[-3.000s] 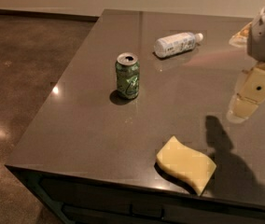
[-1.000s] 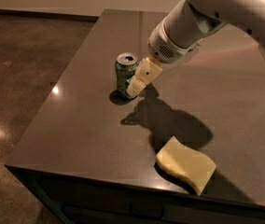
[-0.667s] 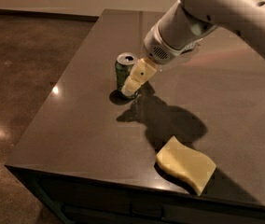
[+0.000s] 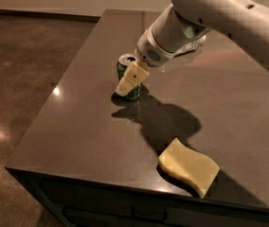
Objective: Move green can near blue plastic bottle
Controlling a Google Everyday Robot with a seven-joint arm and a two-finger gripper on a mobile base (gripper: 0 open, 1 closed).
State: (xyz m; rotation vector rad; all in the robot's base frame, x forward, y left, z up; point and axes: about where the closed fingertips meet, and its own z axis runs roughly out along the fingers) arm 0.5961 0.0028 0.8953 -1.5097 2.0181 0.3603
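Observation:
The green can (image 4: 125, 65) stands upright on the dark table (image 4: 77, 126), left of the middle. My gripper (image 4: 129, 83) is down at the can and open. One pale finger (image 4: 133, 75) lies across the can's near right side; the other is hidden behind the can. The blue plastic bottle (image 4: 194, 43) lies at the back of the table, mostly hidden behind my arm, with only a strip of its label showing.
A yellow sponge (image 4: 189, 166) lies near the table's front edge, right of the middle. My white arm (image 4: 219, 18) reaches across the back right of the table. The table's left edge drops to a brown floor (image 4: 16, 79).
My gripper has swung from the table's right side over to the can and has come down against it. The can, the bottle and the sponge have not moved.

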